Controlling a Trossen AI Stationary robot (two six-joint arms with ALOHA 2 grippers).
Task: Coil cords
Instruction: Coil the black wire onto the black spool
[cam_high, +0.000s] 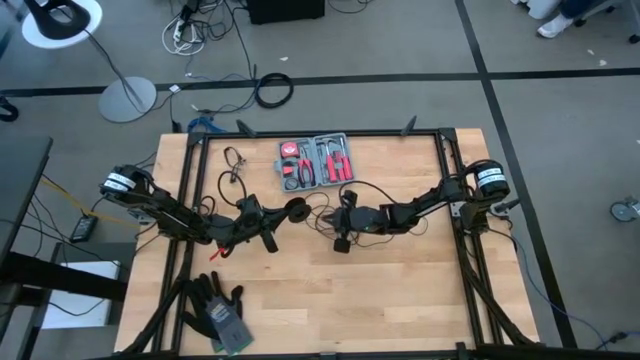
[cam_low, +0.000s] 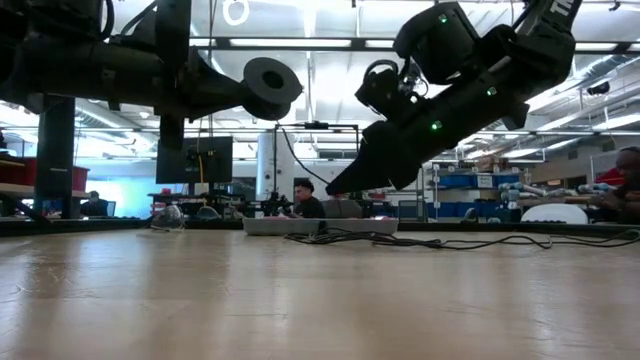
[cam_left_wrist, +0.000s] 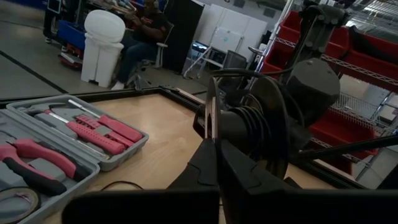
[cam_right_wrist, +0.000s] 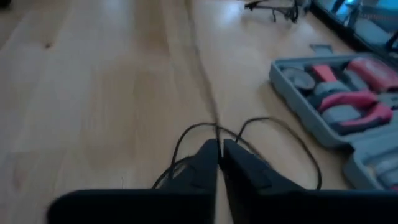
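Observation:
The cord is a thin black wire; part of it lies in loose loops on the table (cam_high: 236, 166) and near the tool kit (cam_high: 362, 188). Its round black disc (cam_high: 298, 210) (cam_low: 272, 88) is up in the air at the table's middle, with turns of wire around its hub (cam_left_wrist: 252, 134). My left gripper (cam_high: 284, 213) (cam_left_wrist: 214, 140) is shut on the disc. Just to its right, my right gripper (cam_high: 331, 216) (cam_right_wrist: 219, 144) slants down above the table, shut on the wire. My left gripper pinches the thin rim of the disc's round flange (cam_left_wrist: 212, 112) between its two fingers, coming in level from the table's left. The disc stands on edge, lifted clear of the table. My right gripper pinches the wire (cam_right_wrist: 217, 129) between its fingertips (cam_right_wrist: 205, 155), slanting down from the table's right. Slack wire arcs off to both sides of the fingers (cam_right_wrist: 186, 134) (cam_right_wrist: 283, 130), and a strand runs on over the table. The fingertips (cam_low: 333, 190) are clear of the table.
An open grey tool kit with red-handled tools (cam_high: 315, 160) (cam_right_wrist: 348, 93) lies just beyond both grippers. Dark work gloves (cam_high: 220, 310) lie at the near left edge. Bare wood spreads toward the near right. A black frame rail (cam_high: 320, 134) borders the table.

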